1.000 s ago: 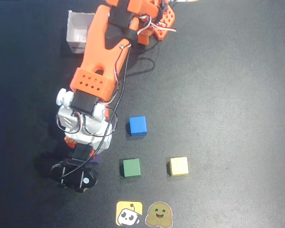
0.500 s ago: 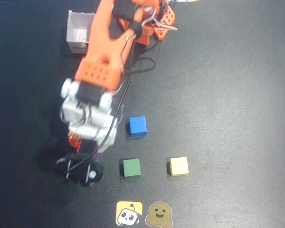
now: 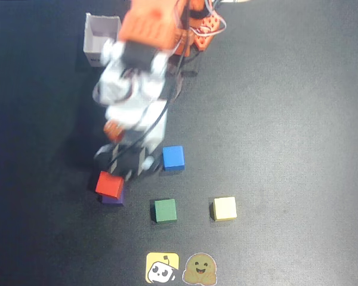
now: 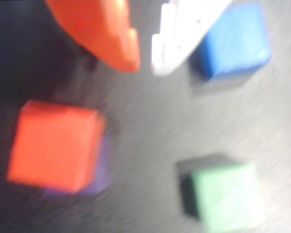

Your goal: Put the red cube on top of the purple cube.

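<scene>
The red cube (image 3: 109, 185) sits on top of the purple cube (image 3: 114, 200), a little askew. Only a purple edge shows below it. In the wrist view the red cube (image 4: 56, 145) is at lower left, with a sliver of the purple cube (image 4: 103, 171) at its right side. My gripper (image 3: 128, 168) hangs just up and right of the stack and does not touch it. In the wrist view the gripper (image 4: 144, 68) is empty. Its orange finger (image 4: 111, 34) and white finger (image 4: 177, 34) stand a narrow gap apart.
A blue cube (image 3: 173, 157) lies right of the gripper and also shows in the wrist view (image 4: 235, 41). A green cube (image 3: 165, 210) and a yellow cube (image 3: 225, 208) lie nearer the front. A white box (image 3: 101, 39) stands at the back left. Two stickers (image 3: 162, 267) mark the front edge.
</scene>
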